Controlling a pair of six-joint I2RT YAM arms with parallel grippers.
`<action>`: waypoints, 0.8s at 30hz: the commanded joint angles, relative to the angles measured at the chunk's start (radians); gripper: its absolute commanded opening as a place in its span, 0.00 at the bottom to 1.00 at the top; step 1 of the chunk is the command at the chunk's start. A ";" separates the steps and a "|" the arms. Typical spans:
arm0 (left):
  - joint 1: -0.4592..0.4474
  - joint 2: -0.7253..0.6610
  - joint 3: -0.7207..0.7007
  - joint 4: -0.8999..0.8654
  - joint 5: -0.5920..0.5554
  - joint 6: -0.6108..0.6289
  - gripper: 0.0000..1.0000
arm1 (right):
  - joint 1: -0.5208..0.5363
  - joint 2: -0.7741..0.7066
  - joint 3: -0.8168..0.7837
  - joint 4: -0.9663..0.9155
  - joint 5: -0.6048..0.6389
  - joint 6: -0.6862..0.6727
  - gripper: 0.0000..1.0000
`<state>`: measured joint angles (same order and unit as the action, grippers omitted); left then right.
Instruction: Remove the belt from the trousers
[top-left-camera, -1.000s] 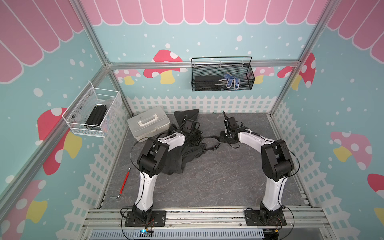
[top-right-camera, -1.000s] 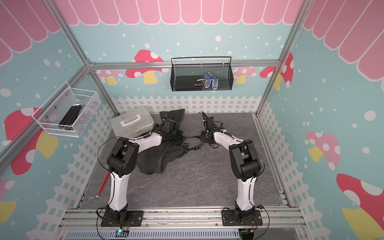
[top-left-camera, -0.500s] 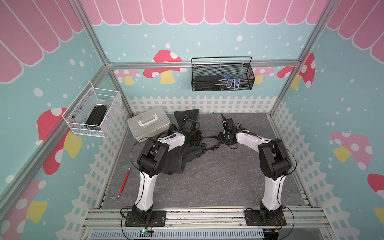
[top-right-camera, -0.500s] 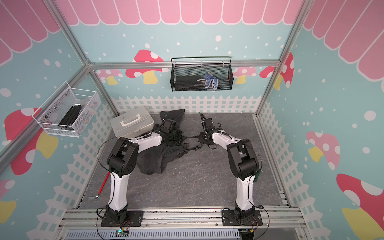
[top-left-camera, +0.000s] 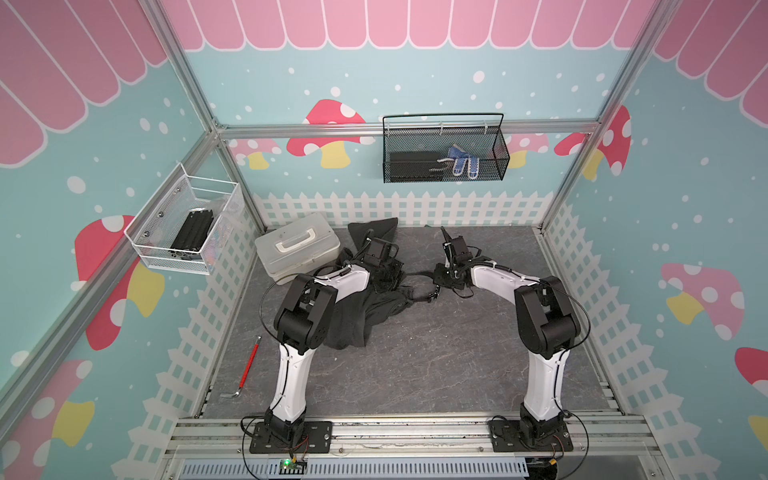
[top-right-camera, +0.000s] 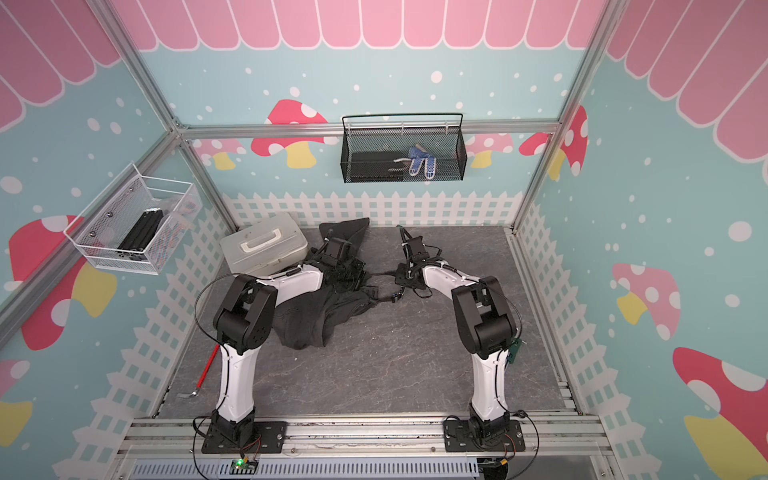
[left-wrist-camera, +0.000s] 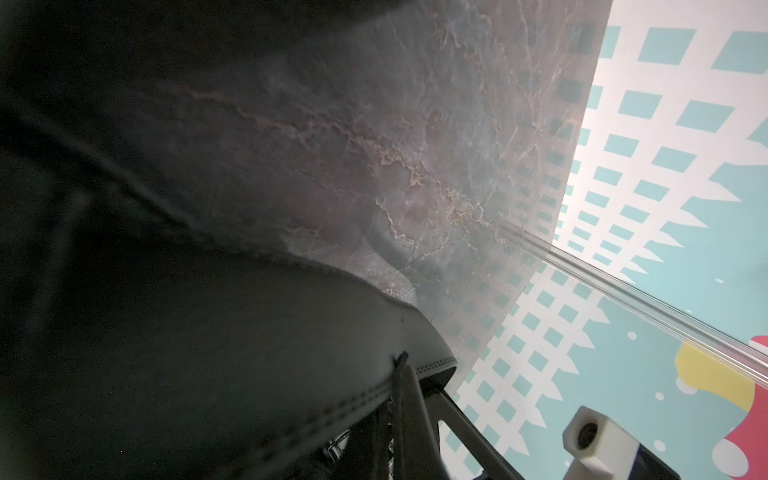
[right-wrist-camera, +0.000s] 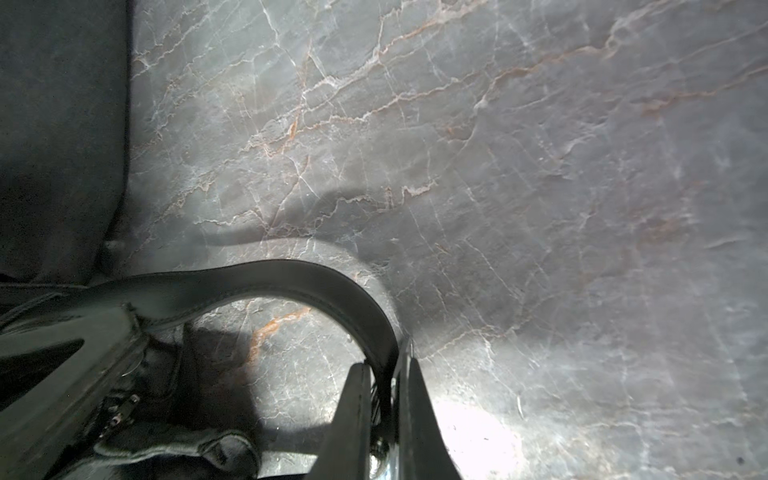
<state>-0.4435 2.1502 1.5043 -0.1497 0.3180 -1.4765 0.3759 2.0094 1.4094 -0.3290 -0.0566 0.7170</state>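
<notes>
At back-centre of grey mat (top-left-camera: 415, 365): trousers (top-left-camera: 353, 316) crumpled under left arm (top-left-camera: 303, 316), one leg pointing at back fence (top-left-camera: 415, 208). Left gripper (top-left-camera: 387, 274) down on waist, pinched tight on stitched belt edge. Belt (right-wrist-camera: 291, 274) looping off waist over bare mat into right gripper (right-wrist-camera: 384, 361), fingers squeezed narrow on strap. White case (top-left-camera: 297, 249) just beside trousers. Red tool (top-left-camera: 248, 365) well apart.

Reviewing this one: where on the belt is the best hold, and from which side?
On the free loop of the belt outside the trousers. There the strap stands on edge, curving across the table, so fingers coming down from above can probably pinch its two flat faces, as the right gripper does.
</notes>
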 joint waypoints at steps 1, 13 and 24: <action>0.027 0.009 0.055 -0.018 -0.012 0.002 0.00 | 0.006 0.022 -0.034 -0.045 0.012 -0.004 0.00; 0.152 0.270 0.573 -0.025 -0.094 -0.128 0.00 | 0.006 0.017 -0.056 -0.113 0.003 -0.048 0.00; 0.168 0.304 0.505 0.061 -0.155 -0.213 0.00 | 0.005 0.013 -0.054 -0.116 -0.034 -0.068 0.00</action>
<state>-0.3679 2.4584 2.0277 -0.2405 0.3721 -1.6508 0.3923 2.0090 1.3960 -0.2188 -0.0956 0.6651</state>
